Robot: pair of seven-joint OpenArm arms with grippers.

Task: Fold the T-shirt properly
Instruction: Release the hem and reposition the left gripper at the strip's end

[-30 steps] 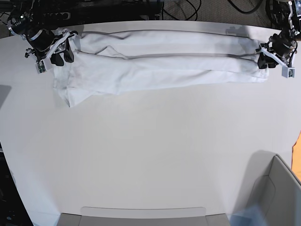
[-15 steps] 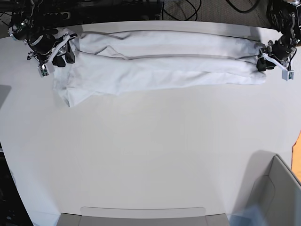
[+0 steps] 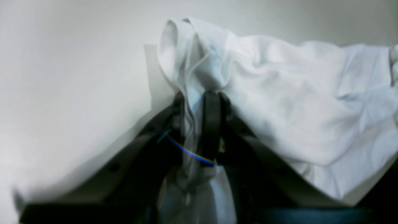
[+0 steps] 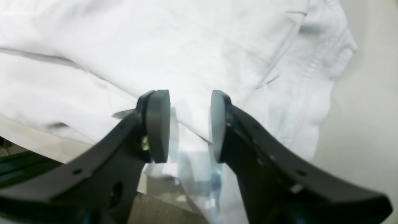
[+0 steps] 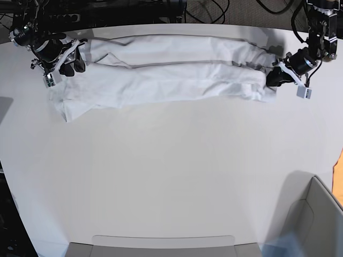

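Note:
The white T-shirt lies as a long folded band across the far side of the table. My left gripper is at its right end; in the left wrist view the gripper is shut on a bunched edge of the T-shirt, with cloth standing up between the fingers. My right gripper is at the shirt's left end. In the right wrist view this gripper is open, its pads apart over the T-shirt, with a fold of cloth showing in the gap.
A grey box stands at the front right, with something orange at the right edge. A shallow grey tray sits at the front edge. Cables run behind the table.
My left gripper has shut on the shirt's right end and pulled it leftward, bunching it. The whole shirt has shifted a little to the left. The right gripper has barely moved.

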